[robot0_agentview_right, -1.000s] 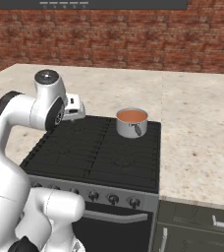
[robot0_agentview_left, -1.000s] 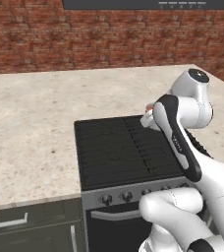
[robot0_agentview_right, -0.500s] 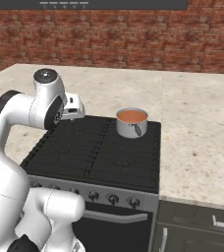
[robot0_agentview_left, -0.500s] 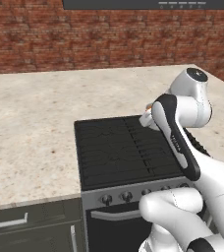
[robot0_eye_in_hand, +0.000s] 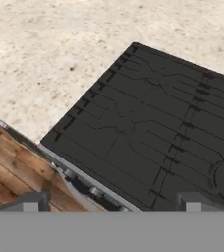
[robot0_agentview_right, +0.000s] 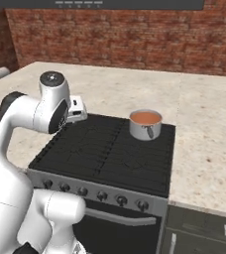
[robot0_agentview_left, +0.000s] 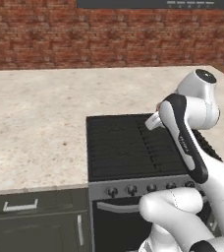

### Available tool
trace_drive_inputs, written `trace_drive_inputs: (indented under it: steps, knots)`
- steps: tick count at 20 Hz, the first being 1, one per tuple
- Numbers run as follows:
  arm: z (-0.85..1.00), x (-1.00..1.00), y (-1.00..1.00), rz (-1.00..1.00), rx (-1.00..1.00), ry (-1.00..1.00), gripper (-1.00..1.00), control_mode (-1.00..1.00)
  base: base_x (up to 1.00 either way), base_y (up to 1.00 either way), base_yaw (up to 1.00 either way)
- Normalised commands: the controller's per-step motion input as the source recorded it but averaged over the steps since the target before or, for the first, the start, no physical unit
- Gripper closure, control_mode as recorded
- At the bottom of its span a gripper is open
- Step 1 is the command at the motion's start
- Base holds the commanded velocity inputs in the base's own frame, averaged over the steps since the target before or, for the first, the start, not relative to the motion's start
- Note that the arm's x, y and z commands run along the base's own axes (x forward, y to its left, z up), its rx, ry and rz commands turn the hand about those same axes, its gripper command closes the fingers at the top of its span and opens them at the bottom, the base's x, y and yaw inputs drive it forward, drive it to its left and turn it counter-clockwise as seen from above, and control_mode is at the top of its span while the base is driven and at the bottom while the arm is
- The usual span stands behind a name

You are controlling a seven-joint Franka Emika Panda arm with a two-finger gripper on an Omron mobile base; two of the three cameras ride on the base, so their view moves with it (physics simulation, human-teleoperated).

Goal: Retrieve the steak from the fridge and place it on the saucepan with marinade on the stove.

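gripper [robot0_eye_in_hand: 111,202]: jaws apart, empty | saucepan [robot0_agentview_right: 145,124] back right on stove [robot0_agentview_right: 105,154] | steak unseen; turn toward fridge first

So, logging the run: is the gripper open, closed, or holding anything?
Gripper: open, holding nothing, above the stove.

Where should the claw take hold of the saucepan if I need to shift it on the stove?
Probably by the rim of the saucepan, coming straight down from above: it stands upright at the stove's back right corner, open-topped, with marinade near the brim. Its handle is on the front side; keep it level.
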Motion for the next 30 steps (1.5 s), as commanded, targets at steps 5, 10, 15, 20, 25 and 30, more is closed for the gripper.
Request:
trace_drive_inputs:
  steps: [5, 10, 15, 20, 25, 30]
  knots:
    - [0.0, 0.0, 0.0, 0.0, 0.0, 0.0, -1.0, 1.0, -0.45, -0.02, 0.61]
    - [0.0, 0.0, 0.0, 0.0, 0.0, 0.0, -1.0, 1.0, -0.28, 0.0, 0.76]
    - [0.0, 0.0, 0.0, 0.0, 0.0, 0.0, -1.0, 1.0, -0.16, 0.0, 0.93]
    - [0.0, 0.0, 0.0, 0.0, 0.0, 0.0, -1.0, 1.0, -0.1, 0.0, 0.98]
    - [0.0, 0.0, 0.0, 0.0, 0.0, 0.0, -1.0, 1.0, -0.1, 0.0, 0.98]
    - [0.0, 0.0, 0.0, 0.0, 0.0, 0.0, -1.0, 1.0, -0.02, 0.0, 0.97]
